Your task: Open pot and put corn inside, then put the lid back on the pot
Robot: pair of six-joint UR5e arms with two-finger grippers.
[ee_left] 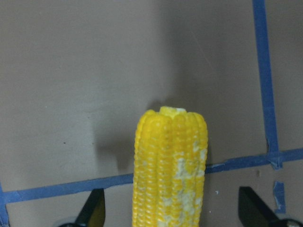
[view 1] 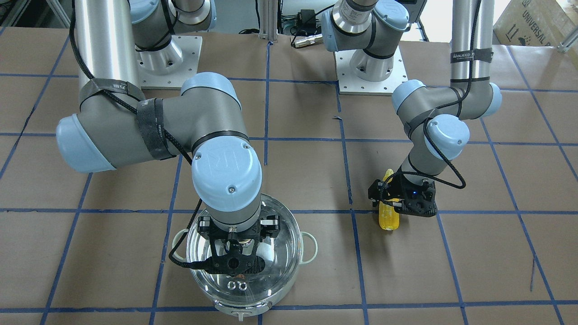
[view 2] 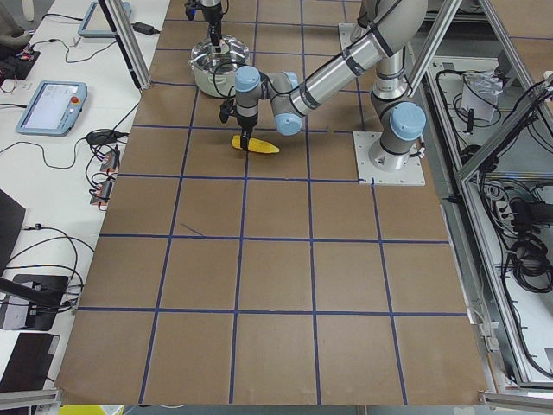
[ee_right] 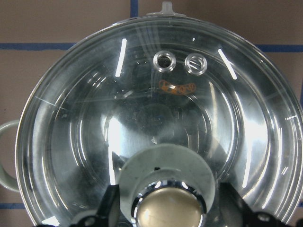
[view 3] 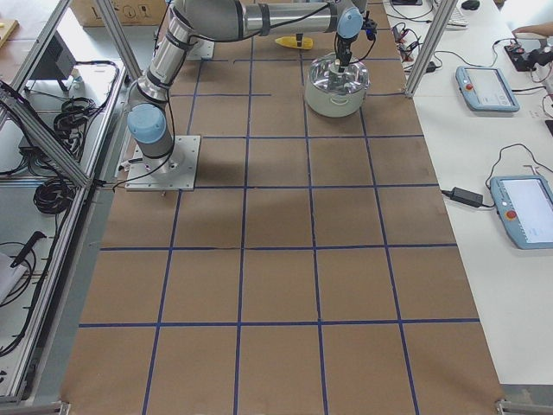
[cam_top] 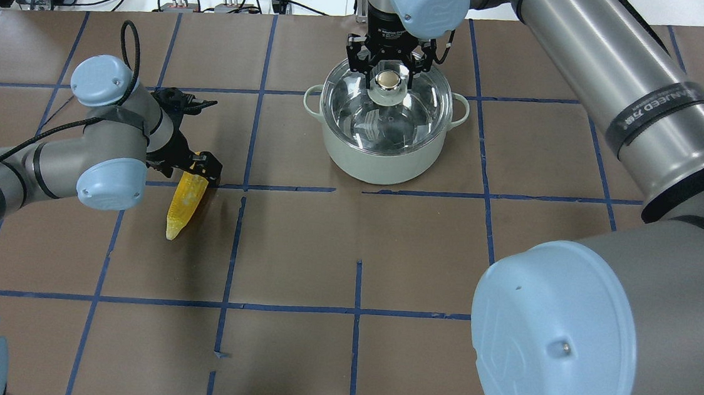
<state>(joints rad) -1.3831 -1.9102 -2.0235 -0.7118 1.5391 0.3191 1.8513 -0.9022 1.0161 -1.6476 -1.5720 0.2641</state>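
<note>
Since the lid (cam_top: 390,109) sits on the pot (cam_top: 380,159) with the right tool (cam_top: 390,75) open astride its knob (ee_right: 168,208), and the left tool (ee_left: 170,213) open around the corn (ee_left: 171,161) on the table (cam_top: 297,250), opening seems in hand: next, pinch and lift.

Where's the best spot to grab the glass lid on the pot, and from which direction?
Take the knob at the centre of the lid, from straight above: it stands up from the dome, the only part narrow enough to pinch, and the lid lies level on the pot.
</note>
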